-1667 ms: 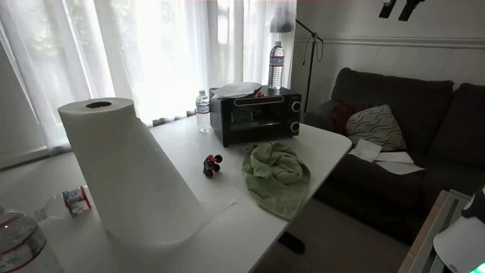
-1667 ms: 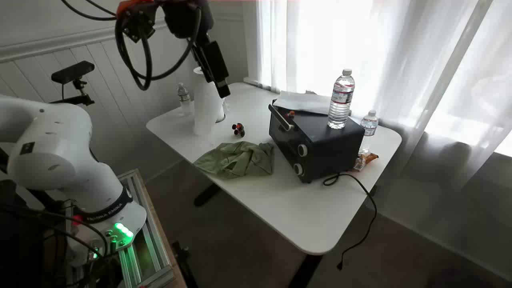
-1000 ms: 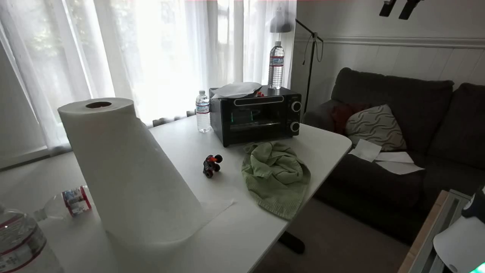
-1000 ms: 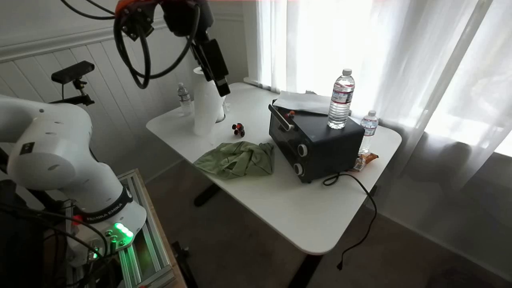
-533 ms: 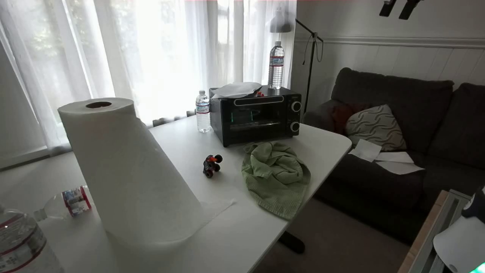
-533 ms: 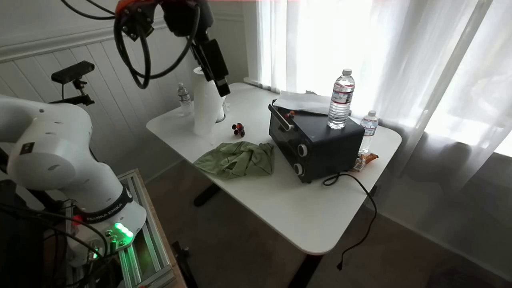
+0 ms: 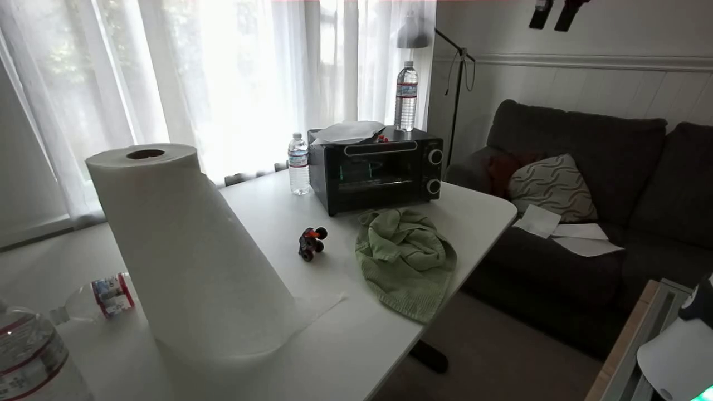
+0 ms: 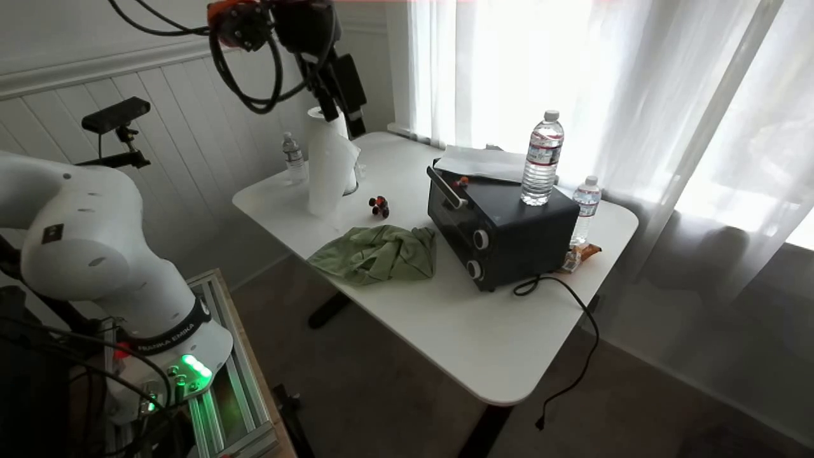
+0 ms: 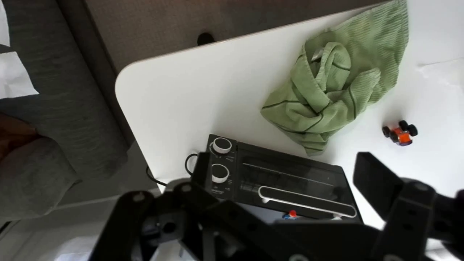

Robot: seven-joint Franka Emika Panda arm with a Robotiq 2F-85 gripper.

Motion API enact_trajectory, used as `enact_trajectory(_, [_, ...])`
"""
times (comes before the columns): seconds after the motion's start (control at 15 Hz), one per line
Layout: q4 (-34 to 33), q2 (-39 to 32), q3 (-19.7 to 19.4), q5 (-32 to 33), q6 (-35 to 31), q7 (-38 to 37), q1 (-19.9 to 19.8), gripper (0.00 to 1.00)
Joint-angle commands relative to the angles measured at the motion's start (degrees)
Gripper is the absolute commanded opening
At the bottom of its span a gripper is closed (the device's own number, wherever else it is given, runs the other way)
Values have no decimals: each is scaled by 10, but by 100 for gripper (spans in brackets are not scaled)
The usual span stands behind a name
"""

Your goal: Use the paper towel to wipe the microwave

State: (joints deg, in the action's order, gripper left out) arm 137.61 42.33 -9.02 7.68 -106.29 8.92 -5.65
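Observation:
The microwave (image 7: 379,172) is a black boxy oven with a dark glass door and two knobs. It stands on the white table (image 8: 445,331) and shows in the wrist view (image 9: 290,177). A large paper towel roll (image 7: 195,262) stands upright on the table, its loose end trailing on the tabletop. It also shows in an exterior view (image 8: 324,165). A white paper sheet (image 8: 483,162) lies on top of the microwave. My gripper (image 9: 282,163) is open and empty, high above the table. It shows in both exterior views, at the top edge (image 7: 550,26) and before the roll (image 8: 344,122).
A tall water bottle (image 8: 542,159) and a small red toy (image 8: 461,182) are on the microwave. Another bottle (image 7: 298,164) stands beside it. A green cloth (image 7: 406,256) and a toy truck (image 7: 312,243) lie before it. A cord (image 8: 582,356) hangs off the table.
My gripper has moved left in an exterior view, and up and slightly turned in an exterior view, where both fingers now show. The objects on the table have not moved.

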Motion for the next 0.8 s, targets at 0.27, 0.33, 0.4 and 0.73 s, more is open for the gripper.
enact_trajectory(0.27, [-94, -149, 67, -9, -48, -23, 59, 100])
enact_trajectory(0.33, [-109, -172, 67, -5, -66, -15, 61, 100])
enact_trajectory(0.4, [-126, -195, 65, -7, -78, -7, 63, 100])
enact_trajectory(0.73, [-191, -288, 40, -32, -153, 74, 64, 100])
